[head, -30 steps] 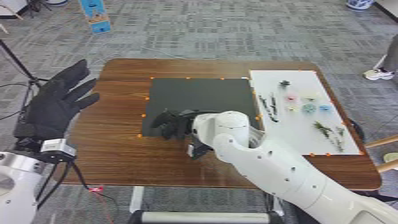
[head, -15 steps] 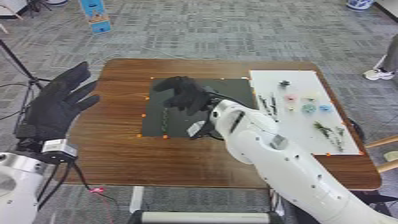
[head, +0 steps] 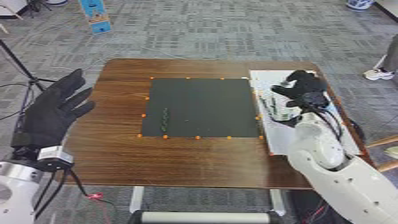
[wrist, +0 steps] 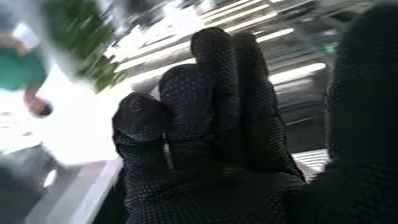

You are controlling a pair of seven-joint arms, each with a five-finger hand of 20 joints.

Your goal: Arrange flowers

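1. Flower sprigs (head: pixel 273 105), dark and slender, lie on a white sheet (head: pixel 279 142) just beside the right robot hand (head: pixel 305 90), which is positioned over the sheet's far half.

2. Gloved in black, the right robot hand (wrist: pixel 222 187) is partly closed, its fingers curled and close together, its thumb standing apart. No item can be made out in its grasp; it does not touch the sheet.

3. A single green stem (head: pixel 164 121) rests on the black mat (head: pixel 213 105), which adjoins the white sheet on the left. The stem lies near the mat's left edge, running roughly from near to far.

4. Small orange markers (head: pixel 197 137) line the borders of the mat and sheet, both laid out on the brown wooden bench (head: pixel 195 170).

5. At the left side of the scene, the left robot hand (head: pixel 44 120) is raised, fingers pointing up and away, open and well apart from the stem.

6. Beyond the bench, gray patterned carpet (head: pixel 204 30) covers the floor, with a blue panel (head: pixel 94 16) standing at the far left.
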